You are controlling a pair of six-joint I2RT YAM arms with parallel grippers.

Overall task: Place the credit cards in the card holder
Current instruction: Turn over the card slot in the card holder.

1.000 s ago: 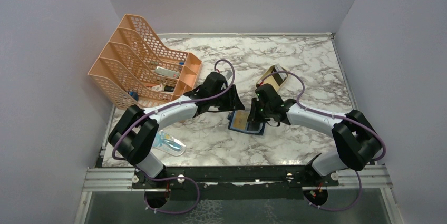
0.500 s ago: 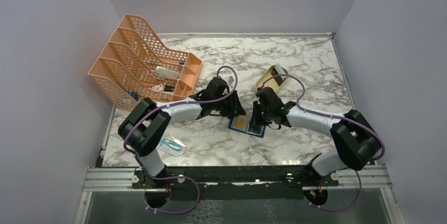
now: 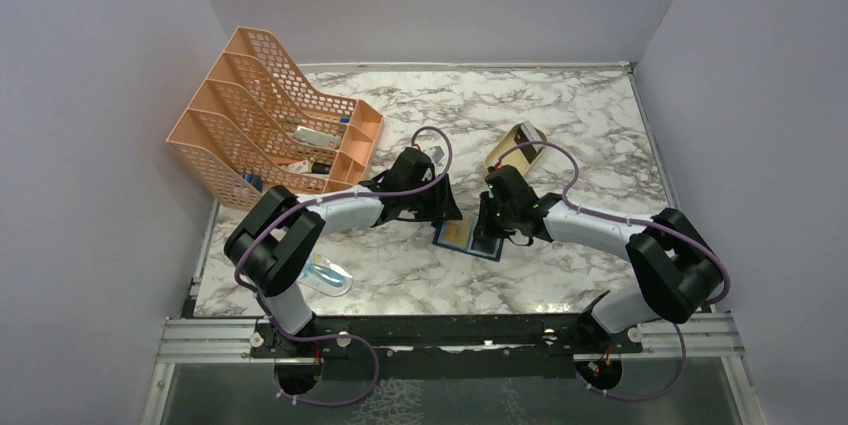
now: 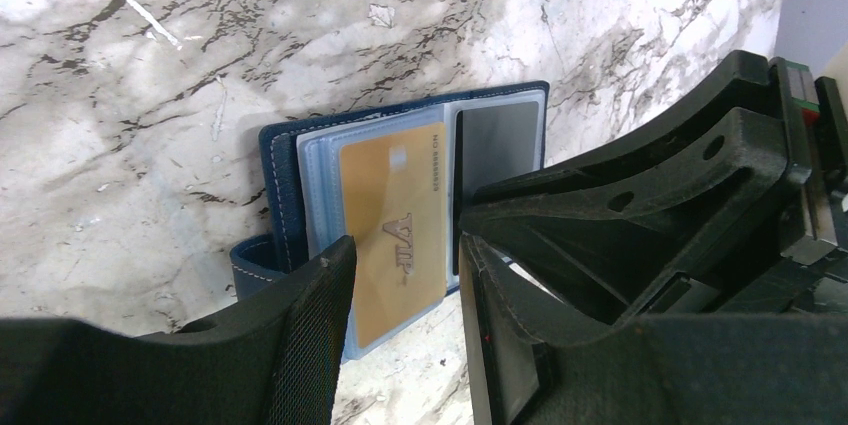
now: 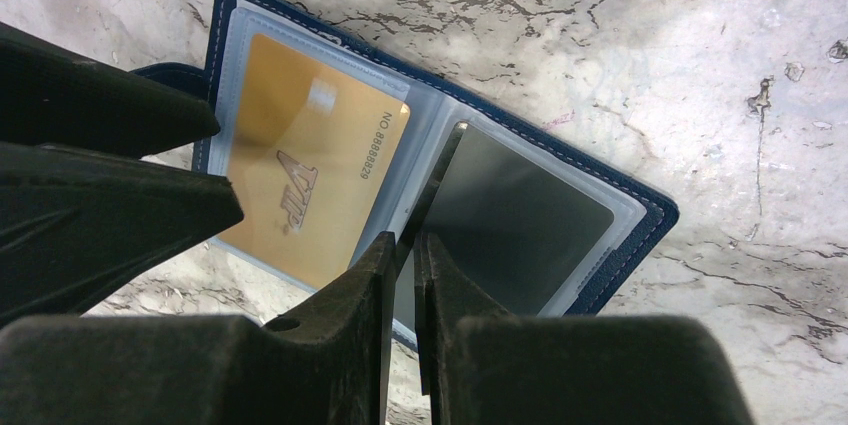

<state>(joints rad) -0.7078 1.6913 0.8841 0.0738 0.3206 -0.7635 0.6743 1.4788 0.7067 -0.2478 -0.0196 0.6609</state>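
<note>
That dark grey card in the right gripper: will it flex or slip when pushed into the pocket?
Probably stiff: the dark grey card looks flat though the right gripper pinches only one edge. Its smooth sheen suggests it may slip. The card holder looks light and might slide.

A robot test booth in a lab: plain pale-violet walls [image 3: 90, 145] box in a marble-patterned table [image 3: 580, 115], a left arm [image 3: 340, 210] and a right arm [image 3: 600, 227] are bolted to a metal frame [image 3: 200, 341] at its near edge, and an orange file rack [image 3: 250, 115] stands in one corner
</note>
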